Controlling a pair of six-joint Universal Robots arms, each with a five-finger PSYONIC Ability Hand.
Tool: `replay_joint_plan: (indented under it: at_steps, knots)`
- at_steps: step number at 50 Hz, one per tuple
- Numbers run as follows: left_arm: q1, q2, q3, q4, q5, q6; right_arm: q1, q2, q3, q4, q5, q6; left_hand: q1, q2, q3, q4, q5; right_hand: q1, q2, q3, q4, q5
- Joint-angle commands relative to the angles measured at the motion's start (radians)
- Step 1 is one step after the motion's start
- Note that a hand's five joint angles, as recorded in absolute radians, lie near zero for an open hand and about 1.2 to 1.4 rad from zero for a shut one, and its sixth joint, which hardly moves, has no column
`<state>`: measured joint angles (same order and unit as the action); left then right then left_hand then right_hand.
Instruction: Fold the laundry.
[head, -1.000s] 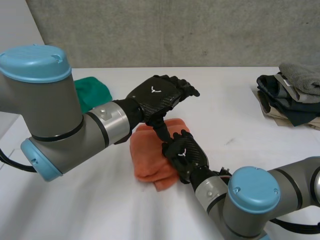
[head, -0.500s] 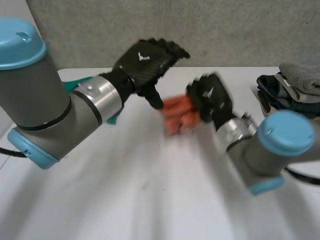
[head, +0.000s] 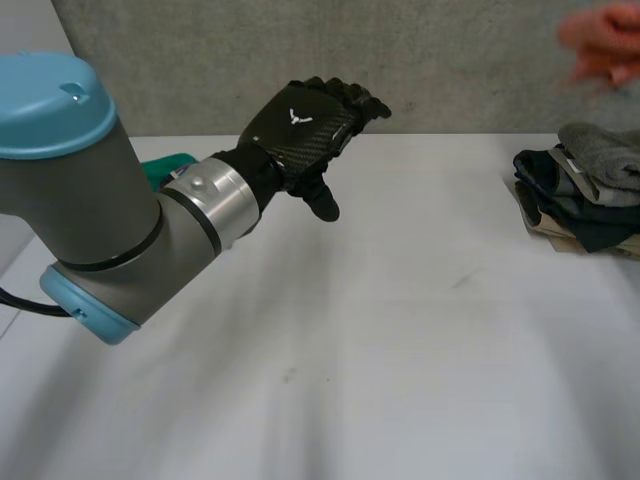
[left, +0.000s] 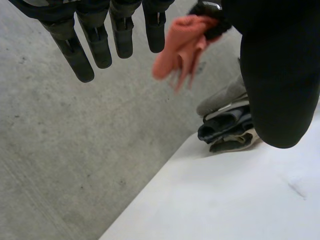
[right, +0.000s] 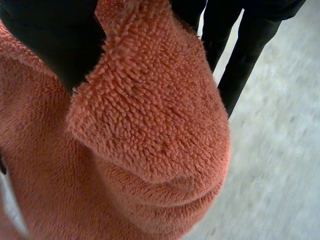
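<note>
Up above the pile of folded clothes (head: 580, 195), the orange terry towel (left: 177, 45) hangs in the air, clear of the white table (head: 400, 330) on which the pile sits. The right hand (right: 50, 35) holds it: in the right wrist view the thumb presses into the looped pile of the towel from one side and the fingers (right: 240, 45) curl round the other, with the cloth bunched between them and drooping below. In the head view the towel shows as an orange blur directly over the pile, against the grey wall (head: 450, 60).

The left hand (head: 300, 135) hovers above the table, well apart from the pile. Its fingers (left: 95, 42) are straight and spread, the thumb stands away from them, and it holds nothing.

The pile has a grey towel on top, dark garments under it and something beige at the bottom. A green cloth (head: 160, 172) lies farther from the pile than the left hand does, partly hidden behind the left arm (head: 100, 230).
</note>
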<state>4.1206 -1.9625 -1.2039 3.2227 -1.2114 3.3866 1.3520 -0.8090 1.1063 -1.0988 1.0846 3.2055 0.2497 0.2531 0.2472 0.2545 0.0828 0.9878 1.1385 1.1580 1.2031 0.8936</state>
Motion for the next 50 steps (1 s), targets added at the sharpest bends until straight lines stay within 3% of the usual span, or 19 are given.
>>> replay_joint_plan:
  at_steps: [1, 8, 15, 17, 18, 22, 29, 33, 37, 41, 42, 46, 50]
  knots:
    - [-0.003, -0.032, -0.008, 0.000, -0.005, 0.000, -0.131, 0.209, -0.005, -0.072, -0.201, 0.114, 0.058, 0.054, 0.060, 0.053, 0.050, 0.408, 0.258, 0.238, 0.193, 0.328]
    - [-0.003, -0.049, -0.020, 0.000, -0.008, 0.000, -0.182, 0.275, 0.021, -0.084, -0.267, 0.060, 0.061, 0.057, 0.063, 0.056, 0.053, 0.408, 0.258, 0.238, 0.193, 0.328]
    - [-0.011, -0.044, -0.023, 0.000, -0.010, 0.002, -0.194, 0.179, 0.076, -0.085, -0.324, 0.057, 0.061, 0.057, 0.063, 0.056, 0.053, 0.408, 0.258, 0.238, 0.193, 0.328]
    - [-0.013, -0.042, -0.023, 0.000, -0.010, 0.002, -0.192, 0.154, 0.090, -0.072, -0.315, 0.060, 0.061, 0.057, 0.063, 0.056, 0.053, 0.162, 0.011, -0.009, -0.054, 0.081]
    - [-0.013, -0.041, -0.023, 0.002, -0.008, 0.003, -0.191, 0.128, 0.107, -0.059, -0.311, 0.063, 0.061, 0.057, 0.063, 0.056, 0.053, -0.145, -0.296, -0.315, -0.360, -0.226]
    - [-0.014, -0.036, -0.022, 0.000, -0.010, 0.003, -0.191, 0.052, 0.142, 0.052, -0.302, 0.063, 0.061, 0.057, 0.063, 0.056, 0.053, -0.813, -0.964, -0.983, -1.029, -0.894]
    - [-0.031, 0.004, -0.022, 0.000, -0.008, 0.000, -0.209, -0.064, 0.145, 0.381, -0.291, 0.030, 0.061, 0.057, 0.063, 0.056, 0.053, -0.813, -0.964, -0.983, -1.029, -0.894]
    - [-0.036, 0.014, -0.023, -0.001, -0.008, -0.001, -0.283, -0.151, 0.174, 0.595, -0.287, -0.077, 0.055, 0.051, 0.057, 0.050, 0.047, -0.813, -0.964, -0.983, -1.029, -0.894]
    - [-0.037, 0.019, -0.025, -0.001, -0.007, -0.004, -0.350, -0.245, 0.204, 0.781, -0.232, -0.249, 0.055, 0.051, 0.057, 0.050, 0.047, -0.813, -0.964, -0.983, -1.029, -0.894]
    - [-0.046, 0.024, -0.025, -0.001, -0.007, -0.012, -0.416, -0.303, 0.185, 0.925, -0.060, -0.458, 0.055, 0.051, 0.057, 0.050, 0.047, -0.813, -0.964, -0.983, -1.029, -0.894]
    - [-0.054, 0.025, -0.025, -0.001, -0.007, -0.013, -0.433, -0.314, 0.178, 0.960, 0.018, -0.543, 0.055, 0.051, 0.057, 0.050, 0.047, -0.813, -0.964, -0.983, -1.029, -0.894]
    - [-0.065, 0.036, -0.022, 0.000, -0.005, -0.016, -0.427, -0.344, 0.153, 0.950, 0.167, -0.711, 0.052, 0.048, 0.054, 0.047, 0.044, -0.813, -0.964, -0.983, -1.029, -0.894]
    - [-0.054, 0.071, -0.014, 0.009, -0.010, -0.026, -0.317, -0.419, 0.171, 0.852, 0.178, -0.698, 0.049, 0.046, 0.051, 0.044, 0.041, -0.813, -0.964, -0.983, -1.029, -0.894]
